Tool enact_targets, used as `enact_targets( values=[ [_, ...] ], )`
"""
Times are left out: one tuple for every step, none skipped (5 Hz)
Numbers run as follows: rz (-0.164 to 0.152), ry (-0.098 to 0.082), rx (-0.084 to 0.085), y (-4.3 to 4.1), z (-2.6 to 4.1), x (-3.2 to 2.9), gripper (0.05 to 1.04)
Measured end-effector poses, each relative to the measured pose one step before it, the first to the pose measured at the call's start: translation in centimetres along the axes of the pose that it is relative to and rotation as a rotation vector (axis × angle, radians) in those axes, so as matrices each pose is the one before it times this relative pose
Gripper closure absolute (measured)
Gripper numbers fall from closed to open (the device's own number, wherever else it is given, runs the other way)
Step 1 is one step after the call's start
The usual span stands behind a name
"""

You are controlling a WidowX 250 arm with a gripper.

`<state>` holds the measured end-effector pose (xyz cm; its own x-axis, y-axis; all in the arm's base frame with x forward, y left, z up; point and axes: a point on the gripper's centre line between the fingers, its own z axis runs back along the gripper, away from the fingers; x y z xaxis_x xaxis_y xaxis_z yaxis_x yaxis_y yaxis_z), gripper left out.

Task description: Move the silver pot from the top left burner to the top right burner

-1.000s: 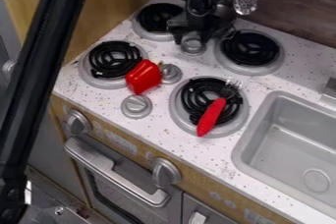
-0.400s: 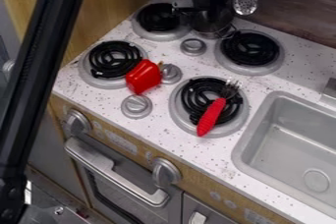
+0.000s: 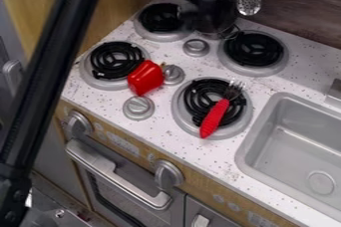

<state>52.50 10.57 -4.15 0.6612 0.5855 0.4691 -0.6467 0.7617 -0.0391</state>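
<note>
Speckled white counter, coil burners, grey sink; wood-grain wall behind.

Tool at pot, fork on burner

light soft, diffuse | counter bright | sink softly shaded | oven handle glinting

The robot arm is displaying a black finish, its long, straight, bar-like link carrying a faint greyish sheen lengthwise. At the link's lower end, a black joint housing is exhibiting small round screw heads. The gripper is presenting matching dark colouring, its finer contours blurring together.
</note>
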Motion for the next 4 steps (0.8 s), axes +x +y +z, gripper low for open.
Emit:
enact_targets(
  values=[
    [0.0092, 0.0274, 0.0011, 0.242, -0.829, -0.763, 0.087],
    [-0.0018, 0.0178, -0.0052, -0.424, -0.323, -0.138, 0.118],
    [-0.0241, -0.0064, -0.0024, -0.143, -0.022, 0.121, 0.282],
    [0.0006, -0.0045, -0.0012, -0.131, -0.236, 0.172, 0.560]
  ],
)
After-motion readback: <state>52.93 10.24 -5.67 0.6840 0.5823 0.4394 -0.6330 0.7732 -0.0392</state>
